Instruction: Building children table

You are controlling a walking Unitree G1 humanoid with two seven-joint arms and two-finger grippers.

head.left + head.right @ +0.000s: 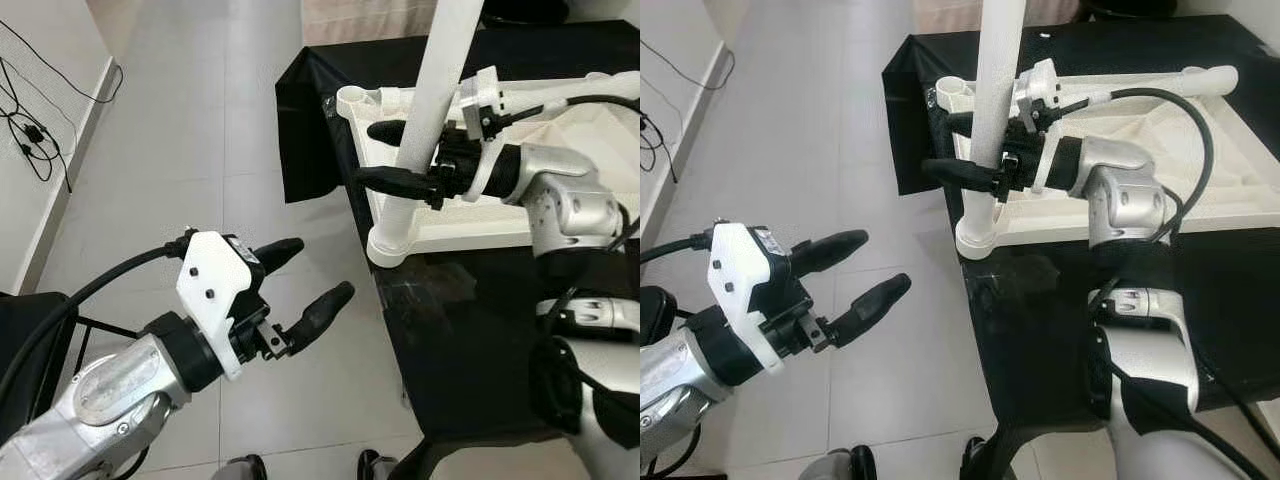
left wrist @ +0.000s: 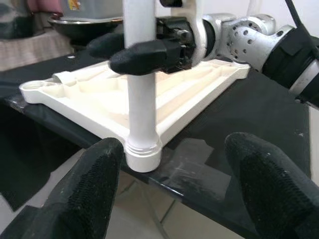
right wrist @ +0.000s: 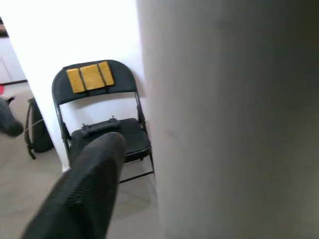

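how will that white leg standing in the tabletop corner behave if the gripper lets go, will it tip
The white table leg looks like a stiff, smooth plastic tube, tall against its small corner socket, so it may lean if not fully seated. The right gripper grips it across its curve, where it could slip. Probably light.

Black-covered table before me, over a grey tiled floor.
On the table's (image 1: 470, 330) black cloth (image 1: 305, 110) lies a white tabletop (image 1: 560, 140), underside up, reaching to the near-left edge; the cloth hangs over that side toward the floor (image 1: 200, 150).
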